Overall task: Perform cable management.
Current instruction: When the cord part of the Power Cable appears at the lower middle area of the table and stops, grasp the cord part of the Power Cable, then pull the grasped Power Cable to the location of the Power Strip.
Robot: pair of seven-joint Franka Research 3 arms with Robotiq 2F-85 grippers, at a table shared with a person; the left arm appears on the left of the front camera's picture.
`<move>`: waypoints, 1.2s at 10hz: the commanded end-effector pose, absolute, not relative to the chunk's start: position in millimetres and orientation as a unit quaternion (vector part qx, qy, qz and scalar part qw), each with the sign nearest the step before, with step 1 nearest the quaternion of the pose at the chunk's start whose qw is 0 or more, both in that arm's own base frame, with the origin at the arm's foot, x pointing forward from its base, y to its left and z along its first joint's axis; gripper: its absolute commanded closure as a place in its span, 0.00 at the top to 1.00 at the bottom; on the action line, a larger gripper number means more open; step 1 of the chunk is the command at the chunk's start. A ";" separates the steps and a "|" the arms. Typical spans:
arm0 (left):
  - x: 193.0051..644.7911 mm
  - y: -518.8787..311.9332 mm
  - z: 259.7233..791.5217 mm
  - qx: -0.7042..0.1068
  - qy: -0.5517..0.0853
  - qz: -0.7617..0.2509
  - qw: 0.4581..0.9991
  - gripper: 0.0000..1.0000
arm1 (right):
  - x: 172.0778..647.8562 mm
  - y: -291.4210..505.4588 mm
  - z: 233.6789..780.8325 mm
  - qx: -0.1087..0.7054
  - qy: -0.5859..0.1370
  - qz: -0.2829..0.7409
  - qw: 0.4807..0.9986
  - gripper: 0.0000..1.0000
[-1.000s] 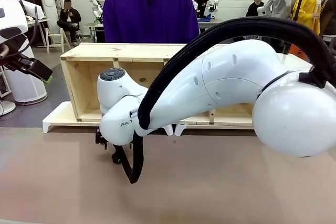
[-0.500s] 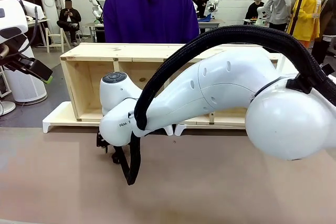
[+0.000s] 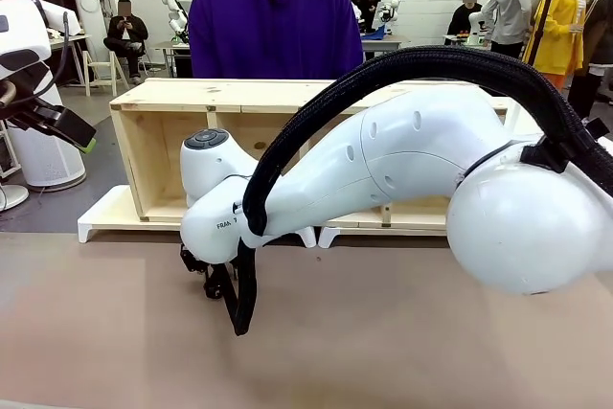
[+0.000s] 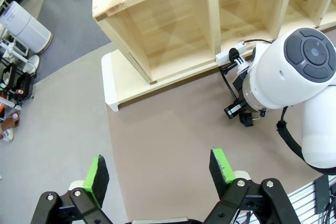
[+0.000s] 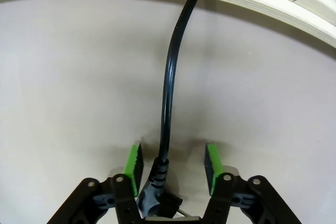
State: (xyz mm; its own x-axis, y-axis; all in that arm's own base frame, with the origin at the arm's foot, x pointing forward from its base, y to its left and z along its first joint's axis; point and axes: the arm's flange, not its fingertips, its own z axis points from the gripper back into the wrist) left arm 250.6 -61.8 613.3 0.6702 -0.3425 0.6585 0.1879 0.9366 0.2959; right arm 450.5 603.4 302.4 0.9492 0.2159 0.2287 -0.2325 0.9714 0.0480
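Observation:
In the right wrist view the black cable [image 5: 167, 93] runs from under the wooden edge at the top down across the brown table. Its thicker plug end [image 5: 156, 190] lies between my fingers. My right gripper [image 5: 174, 167] is open and straddles the cable, one green pad on each side and neither touching it. From the front, the right gripper [image 3: 206, 278] is low over the table, just before the shelf's left compartment. My left gripper [image 4: 158, 170] hangs open and empty high above the table; it sits at the far left [image 3: 72, 129] in the front view.
A wooden shelf [image 3: 230, 95] lies on a white base board [image 3: 103, 214] at the far side, with a person in a purple hoodie [image 3: 273, 31] behind it. A white camera sits on a mount at the right wrist [image 4: 294, 72].
The right arm has shifted a little to the left, and its gripper has sunk slightly toward the table. The left arm has not moved.

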 end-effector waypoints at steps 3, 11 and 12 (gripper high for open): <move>250.8 -61.1 613.4 0.107 -0.379 -0.142 0.908 1.00 | 454.1 609.5 306.5 0.028 -0.116 0.118 0.986 0.21; 250.8 -61.1 613.4 0.107 -0.379 -0.142 0.908 1.00 | 453.9 611.1 307.6 0.038 -0.120 0.128 0.984 0.00; 250.8 -61.1 613.4 0.107 -0.379 -0.142 0.908 1.00 | 450.6 604.6 306.0 0.036 -0.114 0.118 0.986 0.00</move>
